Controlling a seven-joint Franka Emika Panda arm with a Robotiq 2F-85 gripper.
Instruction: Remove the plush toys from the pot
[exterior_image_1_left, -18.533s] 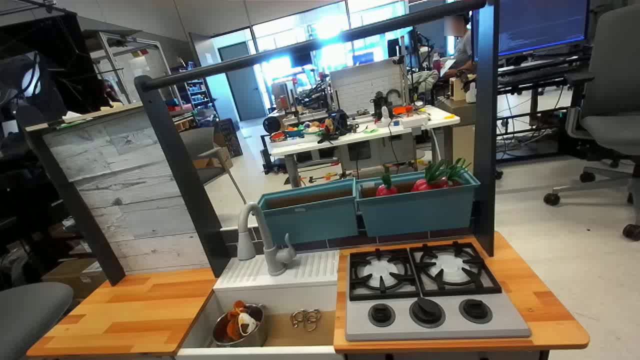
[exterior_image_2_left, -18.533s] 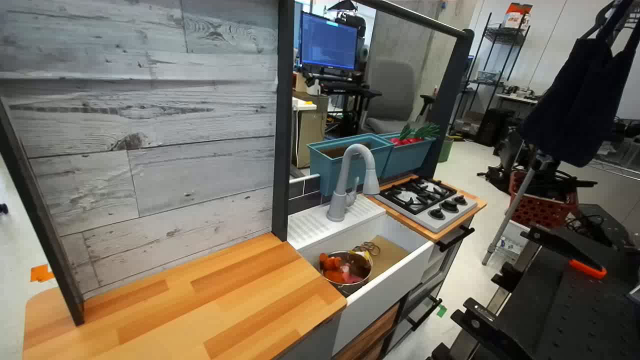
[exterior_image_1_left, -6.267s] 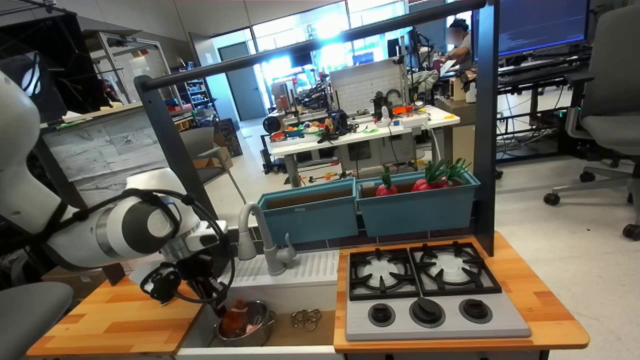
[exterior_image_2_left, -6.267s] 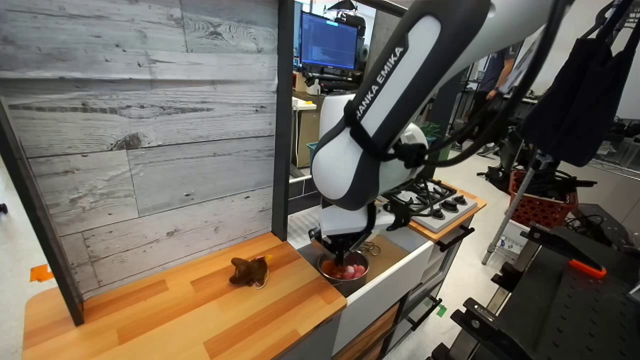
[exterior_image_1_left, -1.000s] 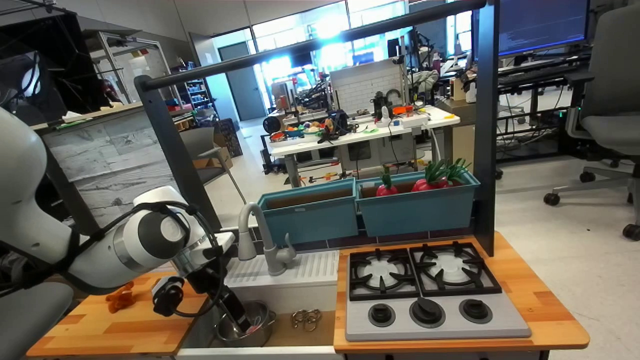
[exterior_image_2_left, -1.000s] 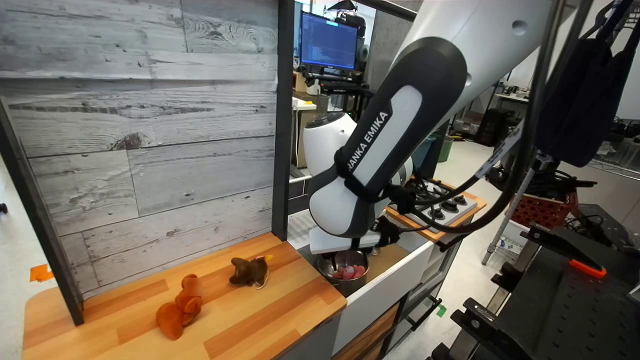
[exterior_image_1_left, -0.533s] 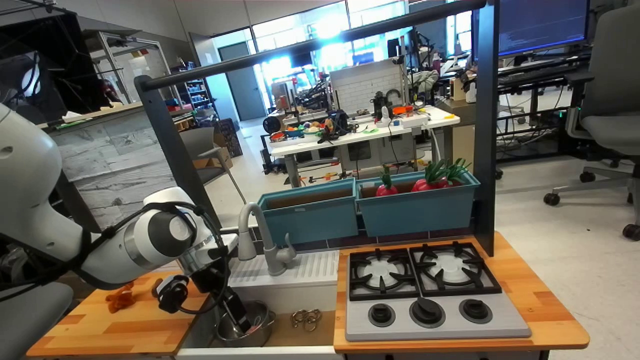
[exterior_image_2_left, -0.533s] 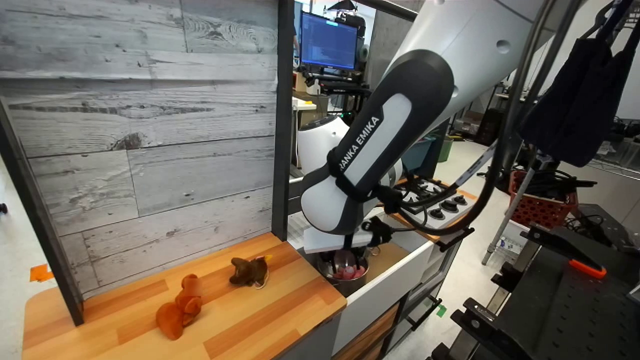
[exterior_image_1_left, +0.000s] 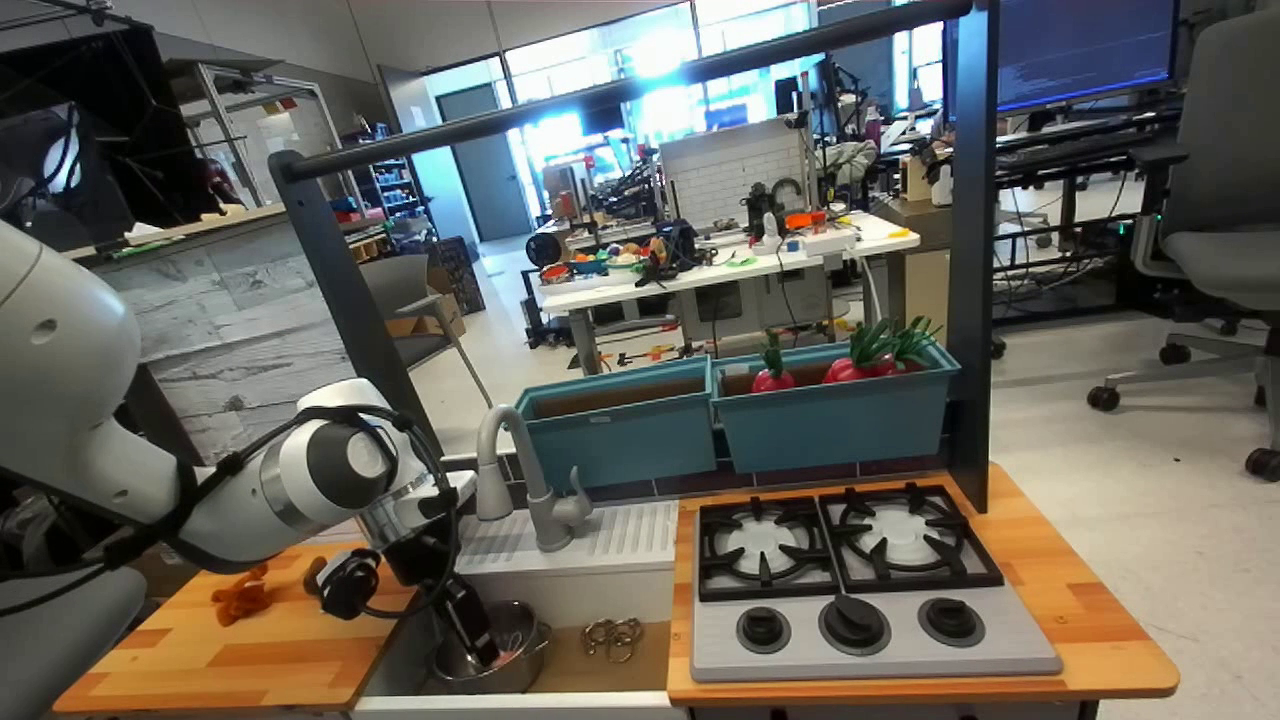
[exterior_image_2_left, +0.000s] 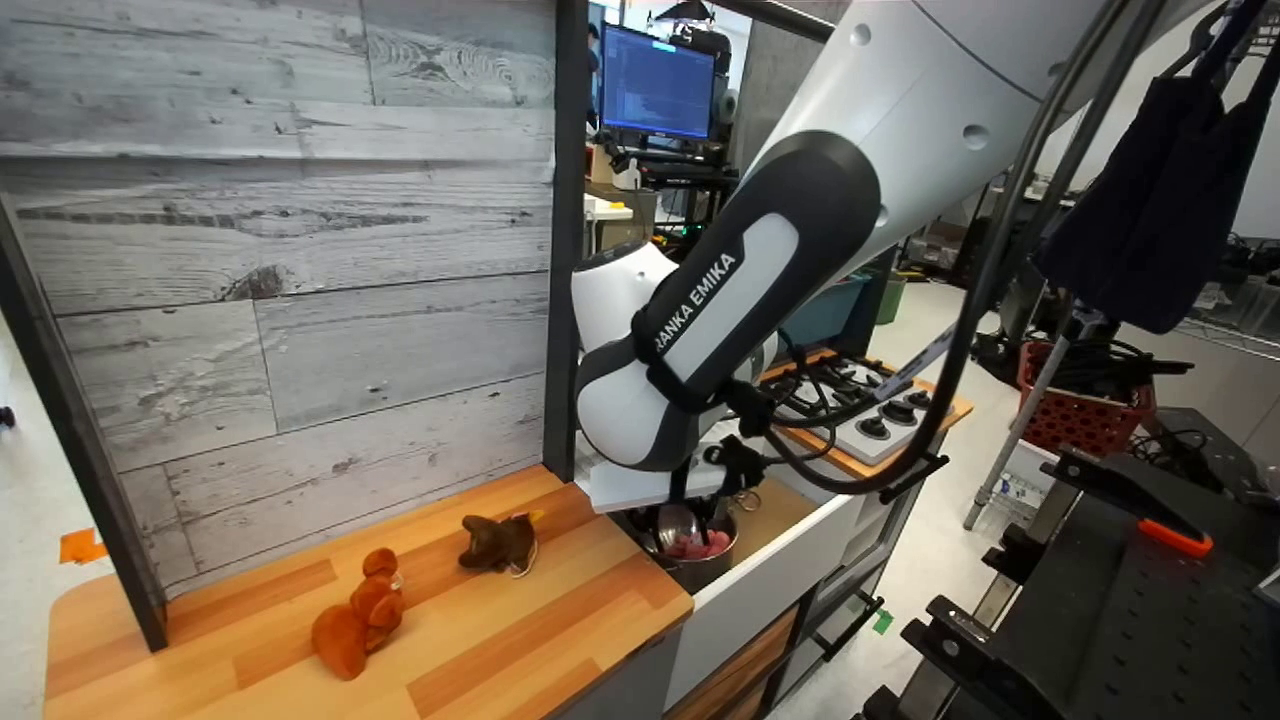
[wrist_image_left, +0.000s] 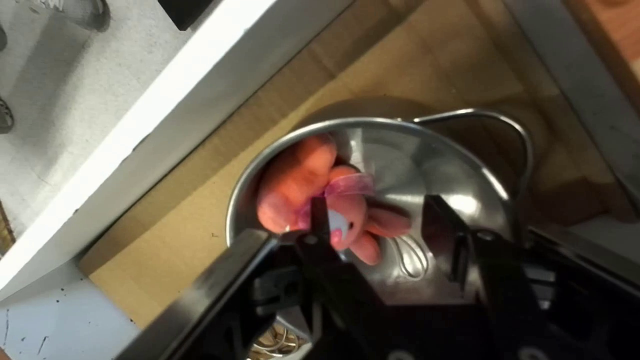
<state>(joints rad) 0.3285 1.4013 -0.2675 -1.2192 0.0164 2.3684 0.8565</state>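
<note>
The metal pot (exterior_image_1_left: 515, 677) stands in the sink; it also shows in the wrist view (wrist_image_left: 425, 165). A pink plush bunny (wrist_image_left: 347, 212) with a ribbon lies inside against one wall. It also shows in an exterior view (exterior_image_2_left: 702, 545). My gripper (wrist_image_left: 376, 200) is open and reaches down into the pot. One finger overlaps the bunny near its face and ribbon; the other is beyond its ears. Whether the finger touches it I cannot tell. An orange-brown plush (exterior_image_2_left: 360, 615) and a dark brown plush (exterior_image_2_left: 500, 545) lie on the wooden counter (exterior_image_2_left: 520, 630).
The faucet (exterior_image_1_left: 540, 490) rises behind the pot. Metal rings (exterior_image_1_left: 612, 637) lie on the sink floor beside it. The sink's front wall (exterior_image_2_left: 780, 560) is close to the pot. A stove (exterior_image_1_left: 860, 580) and blue planters (exterior_image_1_left: 620, 425) stand nearby.
The arm has entered since the oldest frames. The dark brown and orange-brown plushes moved from the pot to the counter. In the last second the arm shifted slightly, gripper staying in the pot.
</note>
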